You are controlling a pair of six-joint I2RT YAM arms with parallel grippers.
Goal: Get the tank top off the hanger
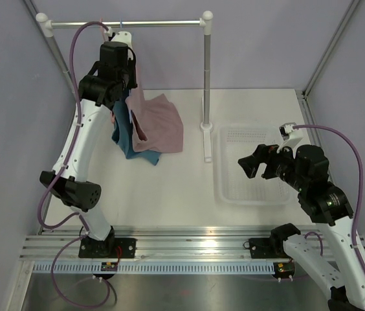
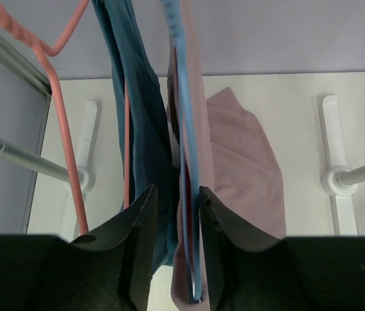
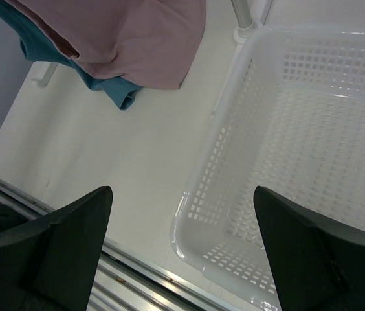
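White table point(image 1: 169, 194), below rail point(image 1: 156, 24): my left gripper point(image 2: 176, 194) straddles tank top point(image 2: 247, 162) and hanger point(image 2: 186, 129), grip unclear, right gripper point(image 3: 182, 191) gaping; if I pinch hanger too, both come off.

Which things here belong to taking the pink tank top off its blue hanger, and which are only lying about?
Belong to the job:
- pink tank top
- light-blue hanger carrying it
- left gripper, its jaws on either side of that hanger

Only lying about:
- teal tank top
- pink hanger
- white basket
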